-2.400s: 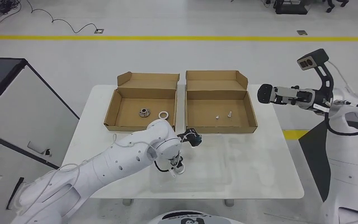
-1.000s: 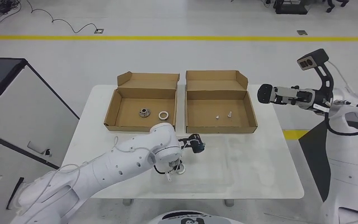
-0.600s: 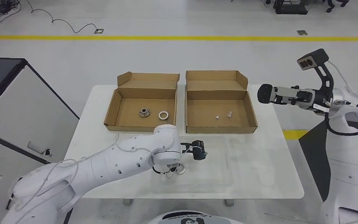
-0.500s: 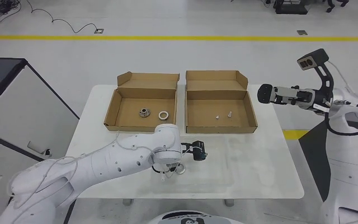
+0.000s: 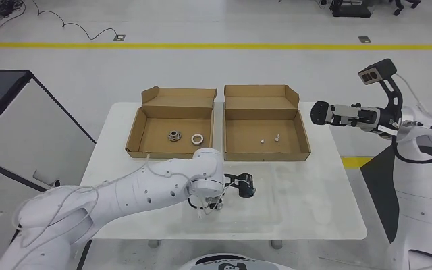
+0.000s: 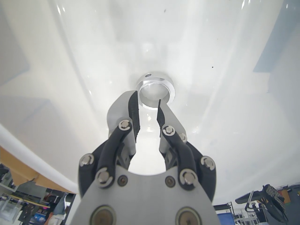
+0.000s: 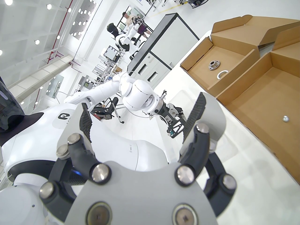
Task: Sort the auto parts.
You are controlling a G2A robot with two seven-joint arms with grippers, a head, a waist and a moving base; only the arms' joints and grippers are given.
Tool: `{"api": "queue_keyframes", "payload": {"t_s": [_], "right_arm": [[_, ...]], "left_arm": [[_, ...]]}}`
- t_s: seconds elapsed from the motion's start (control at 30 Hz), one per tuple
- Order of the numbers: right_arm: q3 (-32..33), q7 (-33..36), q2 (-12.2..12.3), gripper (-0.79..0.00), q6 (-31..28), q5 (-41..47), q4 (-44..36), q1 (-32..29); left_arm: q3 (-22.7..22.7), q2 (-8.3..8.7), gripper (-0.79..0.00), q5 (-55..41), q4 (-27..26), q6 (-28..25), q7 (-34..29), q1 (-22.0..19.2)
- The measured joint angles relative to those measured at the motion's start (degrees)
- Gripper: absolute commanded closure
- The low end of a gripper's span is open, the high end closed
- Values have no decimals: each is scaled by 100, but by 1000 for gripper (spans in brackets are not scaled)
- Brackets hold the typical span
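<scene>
Beyond my left pincer point(image 6: 146, 100) and off to its left sits the left carton point(image 5: 137, 131). It holds a flanged hub point(image 5: 174, 135) and a white ring point(image 5: 197, 138), so I read that carton as the home for round parts.

The left pincer itself hangs low over the clear tray point(image 5: 266, 212) on the desk point(image 5: 317, 202). Its jaws stand apart, and the metal collar point(image 6: 155, 90) lies flat on the tray floor right at their tips. One pad sits beside the collar's outer wall and the other lines up with its bore. That looks to me like a grip on the near wall, since a flat collar offers no other hold. I cannot tell whether either pad touches it yet.

Beyond the pincer and a little to its right is the right carton point(image 5: 266, 131), which holds two small fasteners point(image 5: 268, 139).

Far to the right, past that carton's side, my right pincer point(image 7: 141, 106) hangs above the desk. Its jaws are spread and hold nothing, and I judge it is parked clear of the working arm.

Over the last couple of seconds the left pincer has swung away from the cartons' front walls, moving rightward and toward me over the tray. The cartons, their contents and the right arm have stayed put.
</scene>
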Motion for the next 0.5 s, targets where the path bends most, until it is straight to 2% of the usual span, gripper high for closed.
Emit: {"api": "queue_keyframes", "payload": {"t_s": [0.5], "right_arm": [[0,0,0,-785,0,0,0,0]], "left_arm": [[0,-253,-249,93,412,68,-67,57]]}}
